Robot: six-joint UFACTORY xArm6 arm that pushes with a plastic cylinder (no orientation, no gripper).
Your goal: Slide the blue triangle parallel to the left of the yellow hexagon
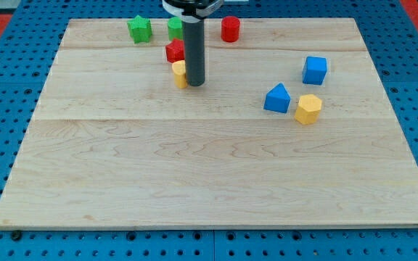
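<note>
One rod, no pincer, so nothing is clenched or released: my tip touches a yellow block on its left. Far off to its right, the blue triangle stands just left of the yellow hexagon. You should circle round and nudge gently, level. Count two blue with the blue cube, two yellow, two red, two green.

Bright, even overhead light falls on the pale desk, with faint short shadows beside blocks, no glare, and sharp focus throughout.
</note>
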